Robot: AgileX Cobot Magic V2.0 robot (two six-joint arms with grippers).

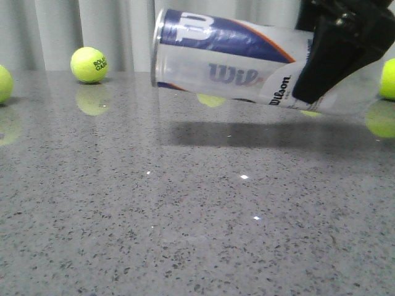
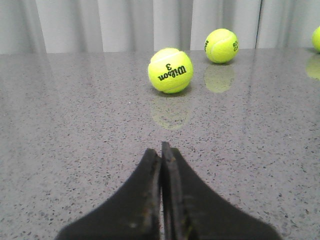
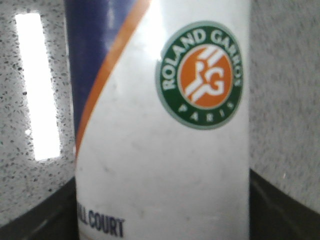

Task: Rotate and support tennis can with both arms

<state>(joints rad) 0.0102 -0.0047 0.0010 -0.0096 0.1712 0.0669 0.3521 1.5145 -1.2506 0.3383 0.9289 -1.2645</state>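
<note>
Front view: tennis can held near horizontal above the grey speckled tabletop, silver rim toward the robot's left and slightly higher than the far end; its shadow lies on the tabletop beneath.
Can relative to right claw: right claw grips the can near its right-hand end, one black finger lying across the label beside the small Wilson wording.
Right claw state: closed around the can body; in the right wrist view dark finger edges sit on either side of the can.
Left claw: not seen in the front view; left wrist view shows the left claw with fingers pressed together, nothing between them, low over the tabletop.
Left wrist view only: ball marked Wilson 3 ahead of the tips, second ball beyond it; no can in sight.
Right wrist view only: round green and orange Roland Garros sticker on the can.
Front view extras: ball near curtain, well left of the can.
</note>
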